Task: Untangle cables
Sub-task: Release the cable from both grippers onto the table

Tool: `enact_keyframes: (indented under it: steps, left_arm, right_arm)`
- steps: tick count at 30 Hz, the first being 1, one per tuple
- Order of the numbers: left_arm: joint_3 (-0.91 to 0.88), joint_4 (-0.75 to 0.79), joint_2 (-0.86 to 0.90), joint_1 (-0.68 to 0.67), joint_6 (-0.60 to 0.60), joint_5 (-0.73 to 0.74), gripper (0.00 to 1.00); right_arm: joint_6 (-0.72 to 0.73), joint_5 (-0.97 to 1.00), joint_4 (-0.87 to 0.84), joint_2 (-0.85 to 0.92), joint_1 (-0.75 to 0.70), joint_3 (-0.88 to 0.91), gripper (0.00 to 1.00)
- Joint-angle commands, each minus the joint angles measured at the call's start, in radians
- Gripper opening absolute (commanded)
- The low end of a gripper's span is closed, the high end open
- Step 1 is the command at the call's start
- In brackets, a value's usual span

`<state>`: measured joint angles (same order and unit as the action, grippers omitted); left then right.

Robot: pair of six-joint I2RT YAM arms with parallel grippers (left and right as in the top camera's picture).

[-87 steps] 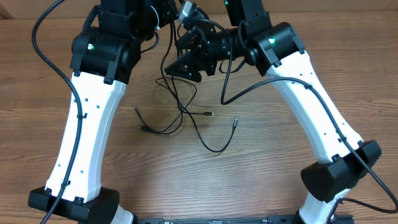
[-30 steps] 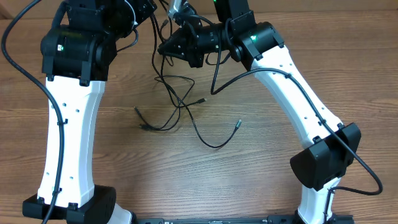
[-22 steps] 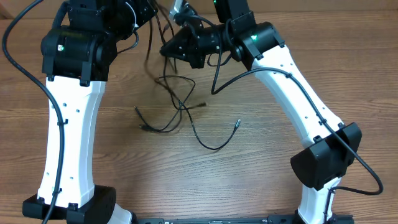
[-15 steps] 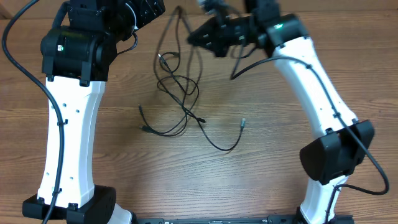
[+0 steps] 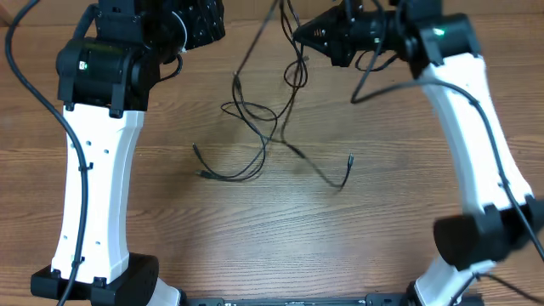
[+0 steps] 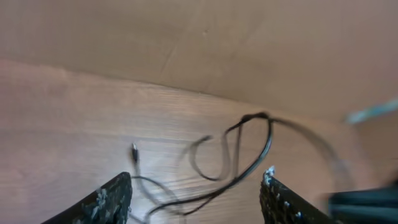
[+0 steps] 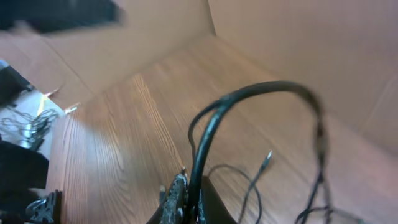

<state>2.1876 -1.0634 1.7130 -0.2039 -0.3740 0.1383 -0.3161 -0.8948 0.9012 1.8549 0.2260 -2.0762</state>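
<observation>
The cables [image 5: 259,127] lie as a loose black tangle on the wooden table [image 5: 280,238], with plug ends at the left [image 5: 197,150] and right [image 5: 350,159]. One strand rises from the tangle to my right gripper [image 5: 303,32], which hangs above the far side of the table. In the right wrist view this gripper [image 7: 193,199] is shut on a black cable [image 7: 249,96] that arches up out of the jaws. My left gripper [image 5: 208,24] is at the far left; its fingers [image 6: 115,196] stand wide apart with nothing between them, above the cables [image 6: 249,143].
A brown cardboard wall [image 6: 205,37] closes the far side of the table. The arms' white links [image 5: 98,187] and bases [image 5: 476,242] flank the tangle left and right. Thick black arm cables [image 5: 34,51] loop at the left edge.
My left gripper has opened and let go of the strand it held. My right gripper has swung right with its cable, dragging the tangle to the right and stretching it out.
</observation>
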Motion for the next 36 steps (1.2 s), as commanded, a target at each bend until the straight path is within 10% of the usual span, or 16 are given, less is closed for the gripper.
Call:
enact_keyframes:
  steps: [1, 12, 23, 36]
  left_arm:
    - [-0.055, -0.005, 0.000, -0.026, 0.304, 0.137, 0.65]
    - [-0.248, 0.089, 0.000, -0.079, 0.378, 0.227, 0.64]
    - [-0.266, 0.018, 0.000, -0.080, 0.428, 0.217, 0.17]
    - [-0.269, -0.067, -0.018, -0.095, 0.444, 0.221, 0.15]
  right_arm:
    - [0.020, -0.026, -0.008, -0.124, 0.003, -0.019, 0.04]
    - [0.085, -0.023, 0.035, -0.213, 0.003, -0.019, 0.04]
    - [0.084, -0.023, 0.025, -0.216, -0.009, -0.020, 0.04]
    - [0.072, 0.065, 0.105, -0.252, -0.120, -0.020, 0.04]
